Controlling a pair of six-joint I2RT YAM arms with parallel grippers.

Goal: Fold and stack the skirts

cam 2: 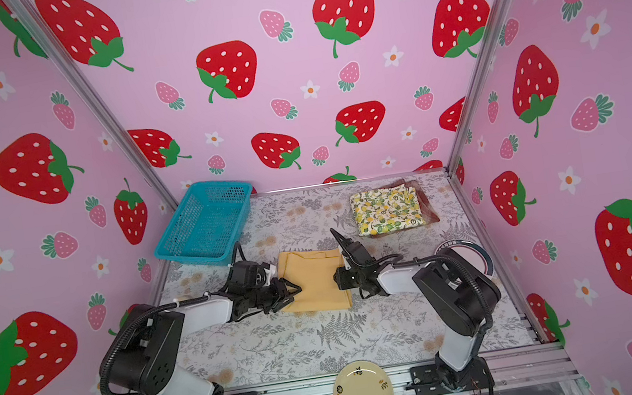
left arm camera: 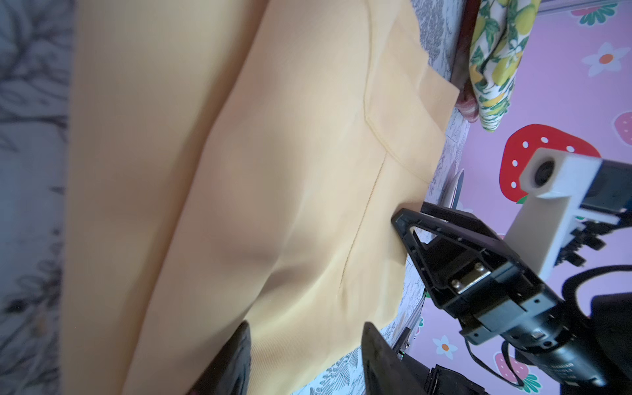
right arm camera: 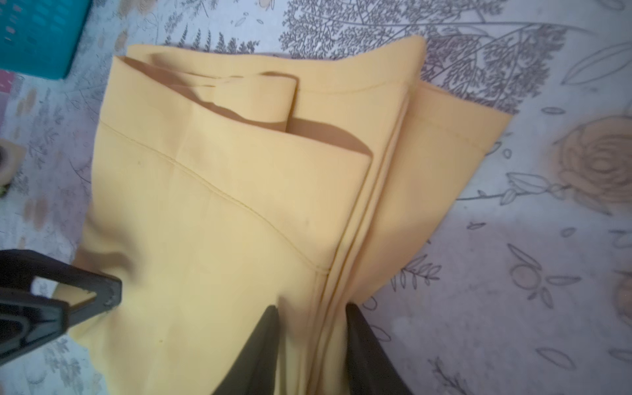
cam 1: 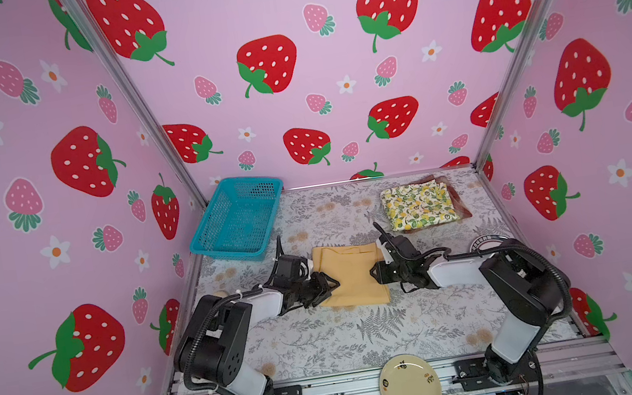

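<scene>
Right gripper has its jaws pressed on both sides of the layered edge of the mustard skirt, so I read that as a pinch on the cloth. Left gripper sits at the skirt's opposite edge with its jaws partly apart; I see the skirt's edge between them.

By my reckoning the task is about two thirds done. The lemon skirt lies folded on top of the plaid skirt in the far right corner of the table. The mustard skirt is folded into a rough rectangle mid-table, well apart from that pile, so it is not yet stacked. The blue basket looks empty.

Both top views give me the layout and the pile. Only the right wrist view shows the fold's quality: several layers line up at the gripped edge, but the flaps at the far end gape loosely. The left wrist view shows a smooth top face.
</scene>
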